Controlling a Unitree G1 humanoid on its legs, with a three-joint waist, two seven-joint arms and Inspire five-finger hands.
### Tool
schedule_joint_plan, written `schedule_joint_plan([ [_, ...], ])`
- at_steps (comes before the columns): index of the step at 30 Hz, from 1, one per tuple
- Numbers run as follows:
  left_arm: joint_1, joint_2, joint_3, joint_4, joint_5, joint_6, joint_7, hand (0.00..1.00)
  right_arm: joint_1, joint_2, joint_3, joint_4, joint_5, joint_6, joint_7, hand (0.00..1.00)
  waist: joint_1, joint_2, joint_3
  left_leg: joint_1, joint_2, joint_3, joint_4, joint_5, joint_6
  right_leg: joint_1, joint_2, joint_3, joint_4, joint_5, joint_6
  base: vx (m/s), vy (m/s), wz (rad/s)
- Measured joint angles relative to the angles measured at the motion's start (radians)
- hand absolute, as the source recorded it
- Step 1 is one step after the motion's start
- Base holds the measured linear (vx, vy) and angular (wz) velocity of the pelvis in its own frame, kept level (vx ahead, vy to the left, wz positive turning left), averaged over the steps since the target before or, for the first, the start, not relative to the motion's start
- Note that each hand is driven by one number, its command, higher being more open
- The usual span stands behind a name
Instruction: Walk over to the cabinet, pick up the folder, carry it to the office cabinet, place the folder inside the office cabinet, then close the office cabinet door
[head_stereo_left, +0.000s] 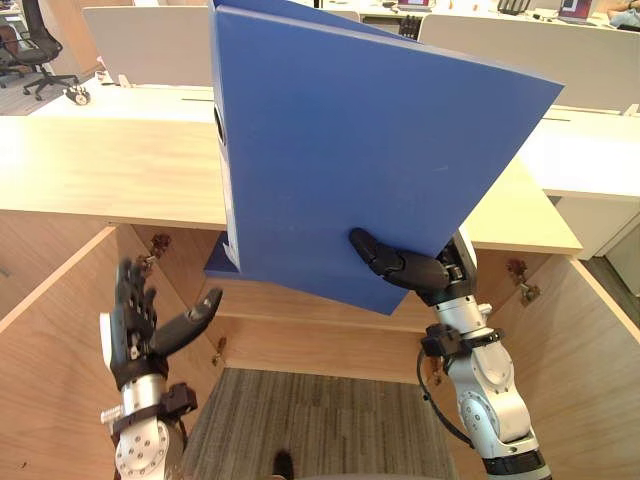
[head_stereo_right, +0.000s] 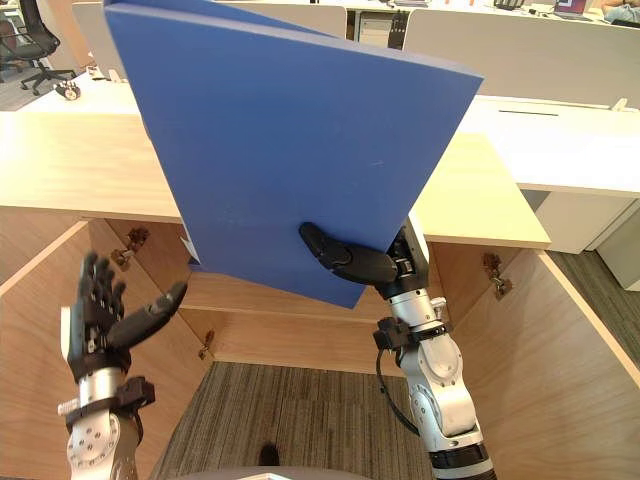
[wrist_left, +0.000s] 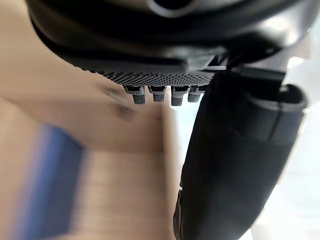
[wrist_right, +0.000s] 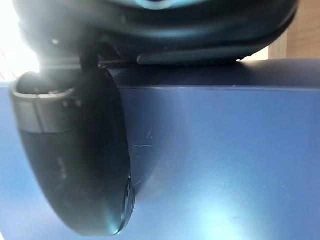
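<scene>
Left eye view, smooth flat blue folder (head_stereo_left: 370, 150), right hand (head_stereo_left: 392, 262) pinching

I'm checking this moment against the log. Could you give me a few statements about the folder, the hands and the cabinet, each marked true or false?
1. The right hand grips the folder near its lower edge, thumb on the face that shows. True.
2. The left hand holds the folder too. False: its fingers are spread open and it is apart from the folder, lower down on the left.
3. The folder lies flat on the cabinet top. False: it is held up in the air, tilted.
4. The cabinet doors stand open. True.
</scene>
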Motion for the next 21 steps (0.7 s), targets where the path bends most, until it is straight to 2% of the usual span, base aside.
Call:
schedule_joint_plan([
  [1, -0.002, 0.008, -0.002, 0.051, 0.012, 0.007, -0.004, 1.0, -0.001, -0.003, 0.007, 0.003, -0.005, 0.0, 0.0, 0.0, -0.001, 0.0, 0.0, -0.002, 0.001, 0.0, 0.0, -0.001, -0.002, -0.003, 0.0, 0.0, 0.001, -0.002, -0.002, 0.0, 0.0, 0.0],
  [3, -0.024, 0.041, -0.019, 0.283, 0.032, 0.038, -0.015, 1.0, -0.022, -0.024, 0.065, 0.044, -0.032, 0.0, -0.001, 0.0, -0.006, -0.001, 0.001, -0.013, 0.01, 0.007, 0.0, -0.003, -0.006, -0.019, 0.001, 0.009, 0.003, -0.006, -0.009, -0.02, -0.002, -0.1],
  [4, -0.035, 0.052, -0.029, 0.344, 0.033, 0.047, -0.019, 1.0, -0.031, -0.033, 0.084, 0.061, -0.038, 0.0, -0.002, 0.0, -0.006, -0.003, 0.002, -0.017, 0.012, 0.01, 0.0, -0.003, -0.006, -0.024, 0.0, 0.013, 0.002, -0.004, -0.011, -0.01, 0.001, -0.14],
  [6, -0.081, 0.078, -0.064, 0.569, 0.063, 0.074, -0.041, 1.0, -0.081, -0.065, 0.168, 0.142, -0.082, 0.001, -0.002, 0.0, -0.004, -0.008, 0.031, -0.027, 0.019, 0.028, 0.001, 0.0, -0.009, -0.048, 0.006, 0.03, 0.011, 0.0, -0.017, -0.03, 0.004, -0.22],
  [7, -0.095, 0.078, -0.069, 0.619, 0.07, 0.08, -0.046, 1.0, -0.096, -0.075, 0.189, 0.163, -0.098, 0.001, -0.002, 0.0, -0.003, -0.01, 0.043, -0.034, 0.021, 0.032, 0.001, 0.001, -0.01, -0.062, 0.007, 0.035, 0.021, 0.0, -0.017, -0.06, 0.011, -0.26],
  [9, -0.138, 0.079, -0.094, 0.726, 0.075, 0.093, -0.052, 1.0, -0.15, -0.087, 0.247, 0.215, -0.146, 0.001, -0.006, 0.0, -0.002, -0.006, 0.101, -0.074, 0.027, 0.044, 0.017, 0.005, -0.013, -0.134, 0.008, 0.052, 0.088, -0.008, -0.016, -0.06, 0.013, -0.2],
  [10, -0.18, 0.079, -0.097, 0.775, 0.092, 0.096, -0.06, 1.0, -0.207, -0.087, 0.279, 0.255, -0.175, 0.002, -0.01, 0.0, -0.002, -0.018, 0.15, -0.135, 0.033, 0.05, 0.075, -0.006, -0.007, -0.201, 0.005, 0.063, 0.157, -0.021, -0.015, -0.12, -0.009, -0.16],
  [11, -0.222, 0.078, -0.107, 0.81, 0.093, 0.099, -0.066, 1.0, -0.262, -0.088, 0.305, 0.303, -0.21, 0.003, -0.019, 0.0, -0.002, -0.01, 0.203, -0.222, 0.042, 0.051, 0.164, -0.033, -0.004, -0.275, 0.002, 0.069, 0.218, -0.033, -0.016, -0.13, -0.011, -0.12],
  [12, -0.24, 0.078, -0.116, 0.814, 0.093, 0.101, -0.067, 1.0, -0.291, -0.09, 0.315, 0.327, -0.224, 0.006, -0.021, 0.0, -0.001, -0.013, 0.233, -0.249, 0.046, 0.051, 0.206, -0.044, 0.002, -0.297, 0.002, 0.071, 0.245, -0.039, -0.014, -0.15, -0.007, -0.06],
  [14, -0.275, 0.065, -0.132, 0.809, 0.089, 0.099, -0.069, 1.0, -0.357, -0.106, 0.352, 0.397, -0.289, 0.034, -0.036, 0.0, 0.002, 0.019, 0.32, -0.369, 0.065, 0.046, 0.385, -0.122, 0.005, -0.395, 0.0, 0.073, 0.372, -0.089, -0.012, -0.18, 0.013, 0.0],
  [19, -0.331, 0.062, -0.143, 0.74, 0.086, 0.063, -0.067, 1.0, -0.404, -0.136, 0.365, 0.437, -0.352, 0.056, -0.048, 0.0, 0.007, 0.068, 0.414, -0.551, 0.075, 0.025, 0.583, -0.19, 0.013, -0.575, -0.023, 0.077, 0.588, -0.173, -0.012, -0.17, 0.013, 0.12],
  [20, -0.393, 0.042, -0.197, 0.612, 0.06, 0.045, -0.064, 1.0, -0.527, -0.053, 0.194, 0.457, -0.243, 0.085, -0.155, 0.0, 0.032, 0.093, 0.431, -0.836, 0.09, -0.002, 0.789, -0.238, 0.028, -0.851, -0.042, 0.069, 0.812, -0.247, -0.015, -0.2, -0.052, 0.26],
  [21, -0.402, 0.041, -0.197, 0.58, 0.06, 0.046, -0.063, 1.0, -0.565, -0.022, 0.148, 0.456, -0.174, 0.085, -0.203, 0.0, 0.04, 0.094, 0.447, -0.864, 0.098, -0.003, 0.828, -0.254, 0.026, -0.875, -0.044, 0.069, 0.848, -0.264, -0.017, -0.18, -0.069, 0.25],
])
